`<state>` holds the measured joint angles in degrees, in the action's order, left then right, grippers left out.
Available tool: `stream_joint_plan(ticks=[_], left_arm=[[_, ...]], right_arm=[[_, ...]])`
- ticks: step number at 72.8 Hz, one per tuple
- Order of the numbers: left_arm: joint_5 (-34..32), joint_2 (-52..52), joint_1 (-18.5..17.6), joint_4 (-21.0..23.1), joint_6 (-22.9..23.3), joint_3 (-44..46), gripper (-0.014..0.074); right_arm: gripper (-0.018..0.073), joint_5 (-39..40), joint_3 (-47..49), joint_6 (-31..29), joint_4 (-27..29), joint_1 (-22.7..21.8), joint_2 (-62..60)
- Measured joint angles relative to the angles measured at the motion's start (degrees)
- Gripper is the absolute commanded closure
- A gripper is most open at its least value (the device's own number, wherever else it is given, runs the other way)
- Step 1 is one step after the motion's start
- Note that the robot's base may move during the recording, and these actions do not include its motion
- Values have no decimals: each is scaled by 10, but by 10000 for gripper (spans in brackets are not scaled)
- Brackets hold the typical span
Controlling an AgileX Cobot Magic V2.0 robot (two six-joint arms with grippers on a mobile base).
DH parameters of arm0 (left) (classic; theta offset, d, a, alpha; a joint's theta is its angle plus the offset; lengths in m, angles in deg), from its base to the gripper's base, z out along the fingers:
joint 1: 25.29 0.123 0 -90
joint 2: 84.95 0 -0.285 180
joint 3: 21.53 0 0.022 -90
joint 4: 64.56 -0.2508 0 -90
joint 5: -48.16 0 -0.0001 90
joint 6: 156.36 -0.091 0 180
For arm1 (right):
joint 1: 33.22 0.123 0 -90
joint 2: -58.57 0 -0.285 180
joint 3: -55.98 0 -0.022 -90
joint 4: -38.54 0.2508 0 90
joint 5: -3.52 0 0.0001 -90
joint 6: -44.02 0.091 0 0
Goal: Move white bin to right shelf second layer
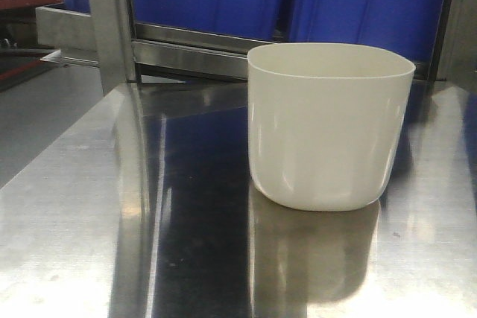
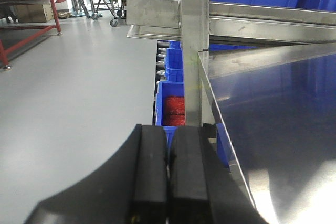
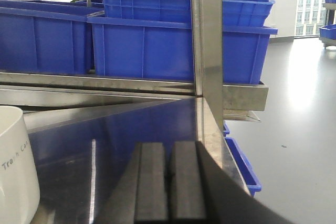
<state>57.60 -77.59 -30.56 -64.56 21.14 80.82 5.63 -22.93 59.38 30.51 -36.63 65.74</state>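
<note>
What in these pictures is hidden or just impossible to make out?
Front view: inside of the white bin, hidden by its own wall.
Right wrist view: the bin's lettering, cut off by the left edge.
Left wrist view: red contents of a low blue crate, too blurred to identify.

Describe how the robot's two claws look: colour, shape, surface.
The left claw has two flat, rectangular black fingers with a matte surface, set on a wider, curved black body. The right claw has the same build, though its fingers look dark grey. No cables or markings show on either. The arms themselves are out of view.
</note>
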Motion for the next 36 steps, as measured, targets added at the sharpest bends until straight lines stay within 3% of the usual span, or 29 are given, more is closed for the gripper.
stream_joint_plan(ticks=[36], left_arm=[[0,0,0,0,0,0,512]], right_arm=[[504,0,0,0,0,0,0]])
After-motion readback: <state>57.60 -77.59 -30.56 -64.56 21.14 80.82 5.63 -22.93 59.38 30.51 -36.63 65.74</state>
